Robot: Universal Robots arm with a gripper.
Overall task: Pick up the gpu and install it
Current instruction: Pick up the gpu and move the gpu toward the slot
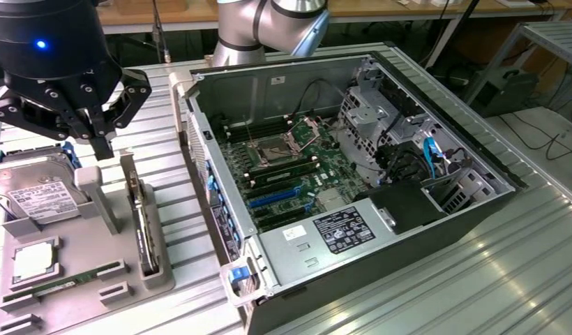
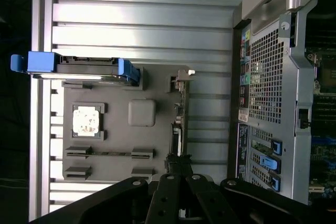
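Gripper: you have the fingers closed tight against each other. They hang over the far end of the gray tray, above a gray upright post.

Graphics card: it stands on its long edge in a slotted holder along the tray's side nearest the computer case. The top edge is bare and points up. The gripper is just beside the card's far end and apart from it, not gripping it. In the wrist view the fingertips line up with the card, which is seen edge-on as a thin strip with its metal bracket at the end away from the gripper.

Also on the tray:
- the hard drive in blue rails, at the side away from the case
- a processor chip lying flat in a pocket
- a memory stick standing on its long edge in slotted holders at the tray's near end

Room to move:
- A narrow strip of ribbed metal table lies bare between the tray's card-side edge and the case wall.
- The post stands close to the card on the tray's inner side.
- The space above the card's top edge is open.

The case lies with its open side up beside the tray, showing the motherboard and its blue slots. The wrist view shows the case's perforated rear panel facing the tray.
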